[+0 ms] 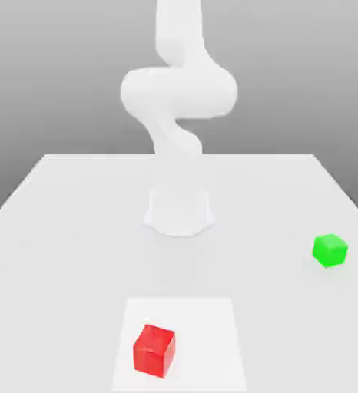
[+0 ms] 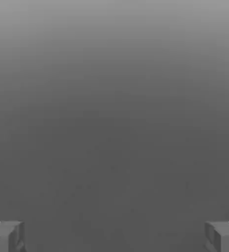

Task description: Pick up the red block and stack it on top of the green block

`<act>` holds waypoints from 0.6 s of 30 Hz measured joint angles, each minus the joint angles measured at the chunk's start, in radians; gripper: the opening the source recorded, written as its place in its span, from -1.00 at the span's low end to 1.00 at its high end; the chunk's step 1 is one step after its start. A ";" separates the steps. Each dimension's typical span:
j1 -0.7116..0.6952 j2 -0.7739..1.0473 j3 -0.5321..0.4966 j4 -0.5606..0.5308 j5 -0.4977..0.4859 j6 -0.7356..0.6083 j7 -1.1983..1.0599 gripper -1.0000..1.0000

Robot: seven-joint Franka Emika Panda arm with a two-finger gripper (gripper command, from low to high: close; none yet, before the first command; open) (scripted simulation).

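Insp. note, start of pick phase. Red block [image 1: 154, 350] sits low in exterior view, slightly left of centre, on a paler square patch [image 1: 213, 322] of the table [image 1: 59, 230]. Green block [image 1: 329, 250] lies at mid-right of the same frame, well apart from the red one; neither touched. Arm [image 1: 178, 100] stands folded at upper centre, over its base [image 1: 179, 211].

Gripper [image 2: 114, 236]: fingertips [image 2: 6, 236] show at the bottom corners of hand view, spread to full width, nothing between them. Holding nothing.

Step in hand, by my judgement: approach and grasp red block. None of the stack done yet.

Recs for doing it well:
- Bring hand over red block, centred, before descending.
- Block looks turned a bit vs. table edges; align fingers w/ a pair of flat faces, not corners.
- Descend straight so fingers straddle the cube w/o nudging it.
- Close at mid-height, lift clear before traversing to green block.
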 joint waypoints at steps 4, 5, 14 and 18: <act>-0.026 0.151 0.012 -0.043 -0.011 0.067 0.049 0.00; -0.032 0.187 0.015 -0.053 -0.014 0.083 0.061 0.00; -0.075 0.514 0.025 -0.146 -0.035 0.226 0.162 0.00; -0.086 0.659 0.020 -0.187 -0.033 0.290 0.200 0.00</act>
